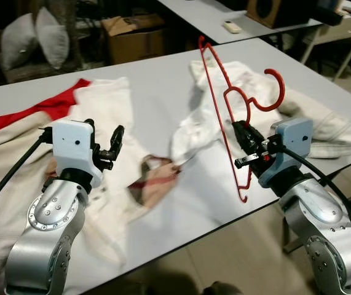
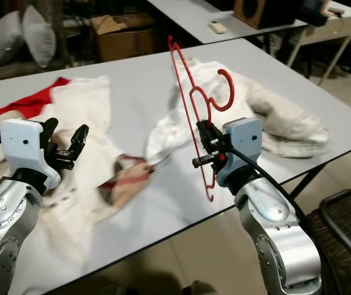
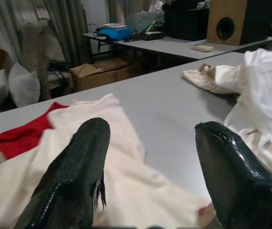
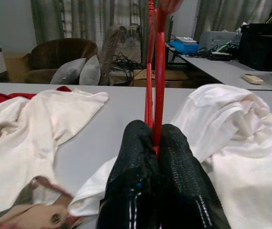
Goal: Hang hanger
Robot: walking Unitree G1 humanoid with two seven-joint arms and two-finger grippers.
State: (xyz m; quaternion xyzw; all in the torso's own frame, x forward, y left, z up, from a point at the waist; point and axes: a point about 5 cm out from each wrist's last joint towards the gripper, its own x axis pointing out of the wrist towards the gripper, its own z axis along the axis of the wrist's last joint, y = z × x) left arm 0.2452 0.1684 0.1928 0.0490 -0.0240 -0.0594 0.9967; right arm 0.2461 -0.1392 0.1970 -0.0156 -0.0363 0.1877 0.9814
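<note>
The right hand [image 1: 247, 142] is squeezed shut on the red hanger [image 1: 227, 104] and holds it up on end above the near edge of the grey tabletop [image 1: 157, 104], in front of a heap of white clothes [image 1: 224, 98], while the left hand [image 1: 110, 149] is wide open with nothing in it, over a cream and red shirt [image 1: 52, 123]. In the left wrist view, its two black fingers [image 3: 74, 176] stand far apart above that shirt. In the right wrist view, the two black fingers [image 4: 136, 181] press together with the hanger's red wire between them.
</note>
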